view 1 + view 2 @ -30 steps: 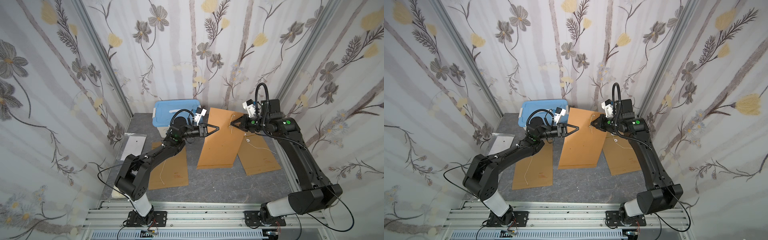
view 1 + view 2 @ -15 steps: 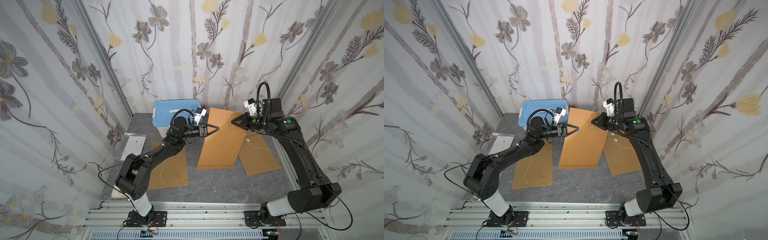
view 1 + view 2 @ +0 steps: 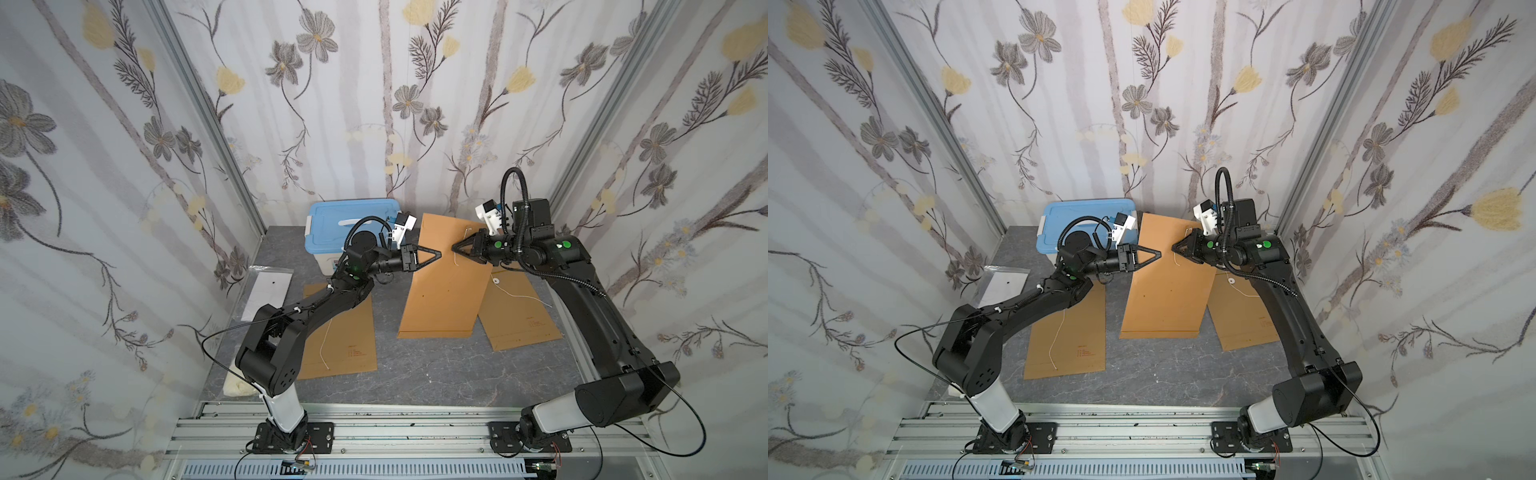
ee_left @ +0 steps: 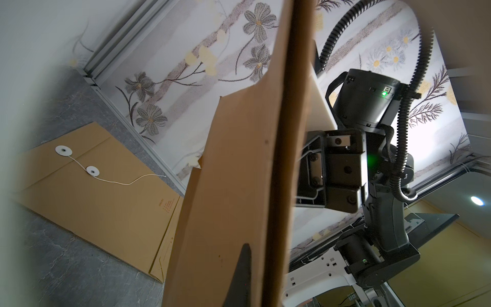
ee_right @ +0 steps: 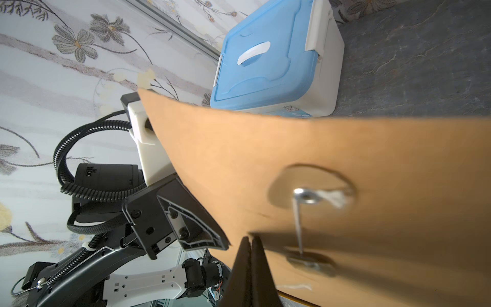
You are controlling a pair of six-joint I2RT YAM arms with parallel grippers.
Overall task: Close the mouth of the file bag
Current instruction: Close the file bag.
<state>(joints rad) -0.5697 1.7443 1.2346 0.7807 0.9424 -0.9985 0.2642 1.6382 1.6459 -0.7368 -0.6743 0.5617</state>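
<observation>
**Jaws.** Left gripper (image 3: 437, 254): jaws together, clamped on the raised file bag (image 3: 444, 299) near its left edge. Right gripper (image 3: 455, 248): jaws together at the flap edge, beside the string (image 5: 298, 226). Whether they pinch paper or string cannot be told.

**Bag.** It hangs tilted over table centre, with its near edge clear of the table (image 3: 415, 374) and its mouth end lifted.

**Step (judged).** The flap appears to be down and the tie unfinished. The next move calls for winding the string around the disc (image 5: 308, 198) while the bag is held steady.

**Clearance.** The storage box (image 3: 353, 220) sits far left. The left flat bag (image 3: 345, 332) and right flat bag (image 3: 519, 311) lie alongside. There is open room above.
</observation>
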